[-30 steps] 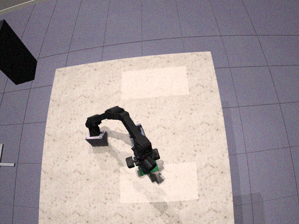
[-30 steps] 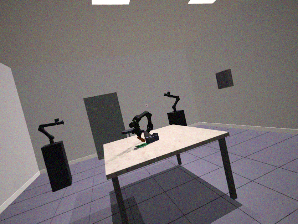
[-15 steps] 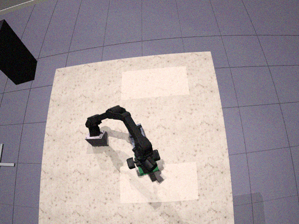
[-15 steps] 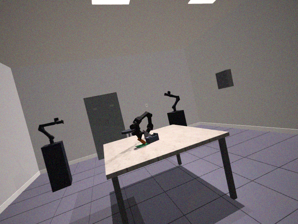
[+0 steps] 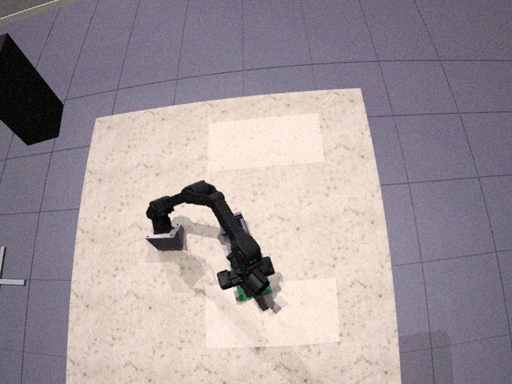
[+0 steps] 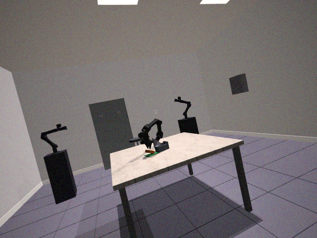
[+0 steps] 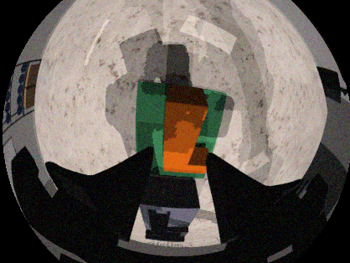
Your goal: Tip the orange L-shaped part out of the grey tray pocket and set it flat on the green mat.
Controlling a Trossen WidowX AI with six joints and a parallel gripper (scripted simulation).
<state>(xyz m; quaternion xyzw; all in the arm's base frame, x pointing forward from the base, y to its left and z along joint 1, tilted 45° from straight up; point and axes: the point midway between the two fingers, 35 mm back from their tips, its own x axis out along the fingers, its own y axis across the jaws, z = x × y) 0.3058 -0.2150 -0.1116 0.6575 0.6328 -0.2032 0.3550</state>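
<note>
orange part, green mat, marbled table

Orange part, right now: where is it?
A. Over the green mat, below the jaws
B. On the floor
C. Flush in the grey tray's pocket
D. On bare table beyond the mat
A: in the wrist view the orange part overlaps the green mat, just below the opened jaws.
</note>
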